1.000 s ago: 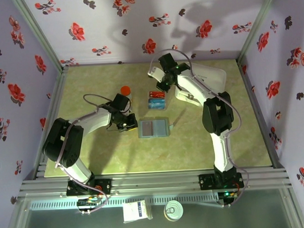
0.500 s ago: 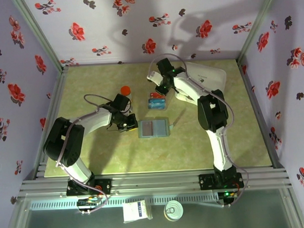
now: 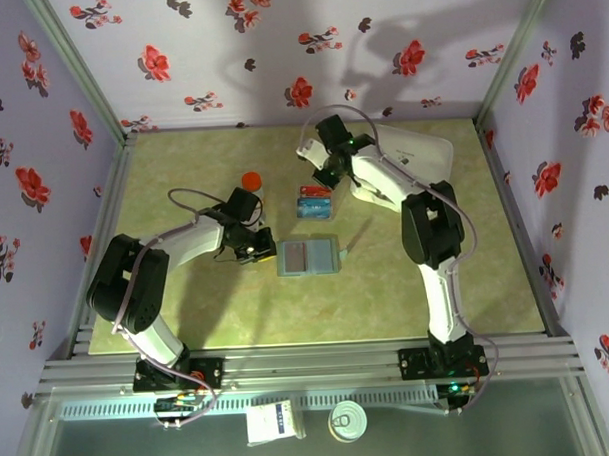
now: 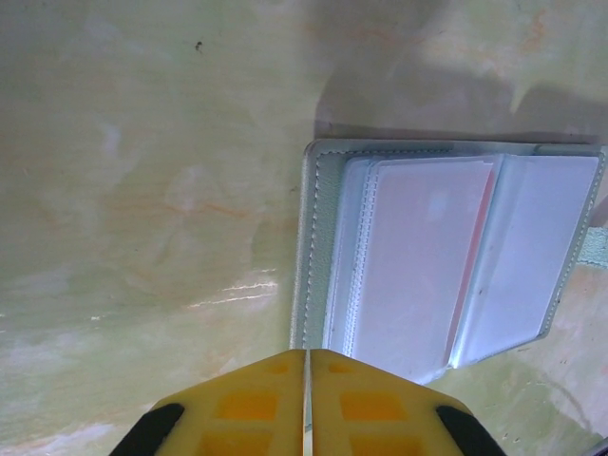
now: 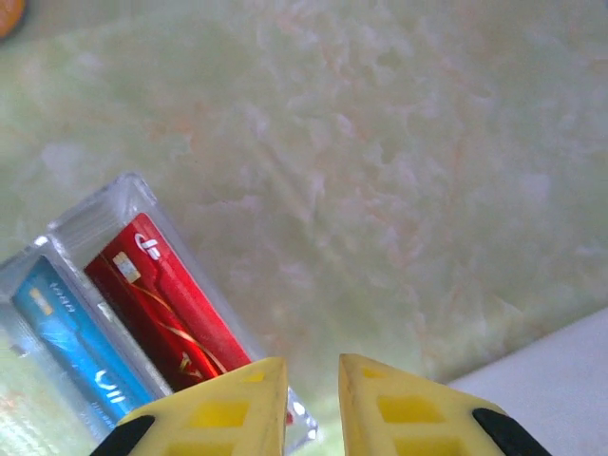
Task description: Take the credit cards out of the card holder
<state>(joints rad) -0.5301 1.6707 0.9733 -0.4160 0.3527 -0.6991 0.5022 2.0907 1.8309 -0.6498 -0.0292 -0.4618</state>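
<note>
The grey-blue card holder [image 3: 307, 256] lies open on the table, and a pale card with a red edge [image 4: 427, 256] shows through its clear sleeve. My left gripper [image 3: 257, 252] is shut, its yellow fingertips [image 4: 275, 380] just at the left edge of the card holder [image 4: 318, 247], gripping nothing I can see. A red credit card [image 5: 161, 304] and a blue credit card [image 5: 71, 342] stand in a clear plastic stand [image 3: 314, 200]. My right gripper [image 5: 313, 366] hovers at the stand's right end, slightly open, with nothing between its fingers; it is at the stand's far side in the top view [image 3: 323, 177].
A large white lidded box [image 3: 412, 154] sits at the back right, close behind the right arm, its corner showing in the right wrist view [image 5: 570, 361]. A small bottle with a red-orange round cap [image 3: 251, 180] stands to the left of the stand. Flowered walls enclose the table.
The right arm has shifted a little above the stand and its jaws have stayed slightly open. The left arm and the card holder have stayed put.
</note>
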